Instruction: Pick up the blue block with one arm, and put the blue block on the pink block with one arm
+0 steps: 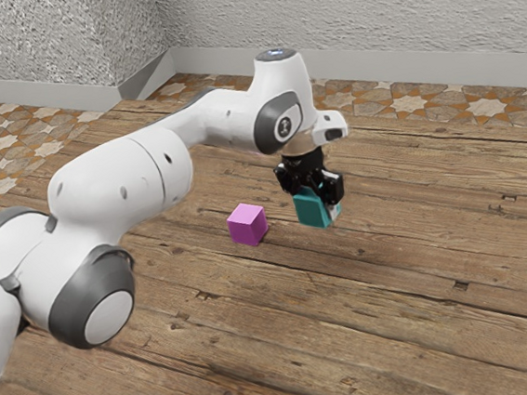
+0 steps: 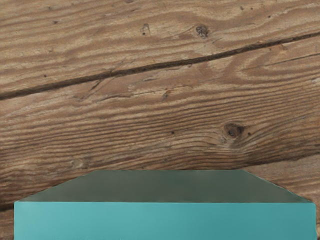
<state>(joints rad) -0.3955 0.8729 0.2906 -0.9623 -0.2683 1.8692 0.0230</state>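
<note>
My black gripper (image 1: 316, 202) is shut on a teal-blue block (image 1: 314, 211), held tilted just above the wooden table. In the wrist view the same block (image 2: 165, 210) lies right under my hand, with bare planks beyond it. A pink block (image 1: 247, 225) rests on the table a short way toward the exterior view's left of the held block, apart from it and slightly lower.
The wooden plank table (image 1: 393, 278) stretches wide around both blocks. My white arm (image 1: 150, 180) comes in from the exterior view's left. A tiled floor and grey textured walls (image 1: 367, 10) lie behind the table.
</note>
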